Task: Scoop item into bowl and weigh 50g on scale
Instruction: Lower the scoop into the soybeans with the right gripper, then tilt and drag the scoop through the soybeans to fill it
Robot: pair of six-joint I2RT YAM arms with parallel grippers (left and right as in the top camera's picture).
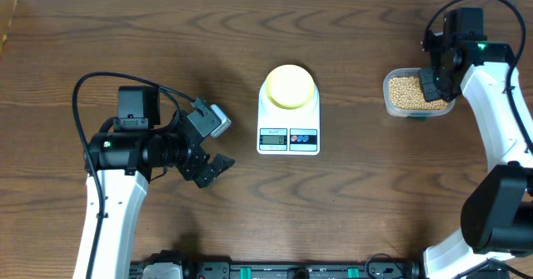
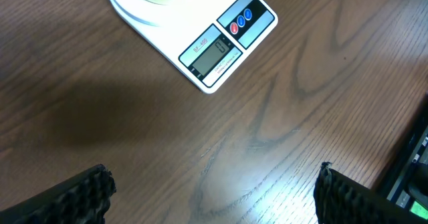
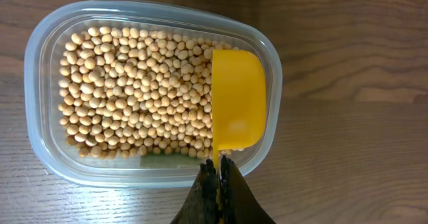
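Right pincer (image 3: 218, 177) clamped on scoop (image 3: 237, 100) | beans (image 3: 134, 90) just beyond, in tub (image 3: 39, 83)

1. Your scale (image 1: 288, 133) sits mid-surface (image 1: 358, 212), with its display and buttons on the side facing the arm bases.
2. The pale yellow bowl (image 1: 289, 87) rests on its platform.
3. Your right claw (image 1: 433, 86) is down at the clear tub (image 1: 386, 97) of beans (image 1: 404, 92), well right of the scale; you cannot see its fingers.
4. Your left claw (image 1: 213, 169) sits left of the scale, apart from it, with its fingers spread.

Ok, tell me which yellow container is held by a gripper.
The yellow scoop, its handle pinched in the right gripper, in the clear tub of beans. The pale yellow bowl sits ungripped on the scale.
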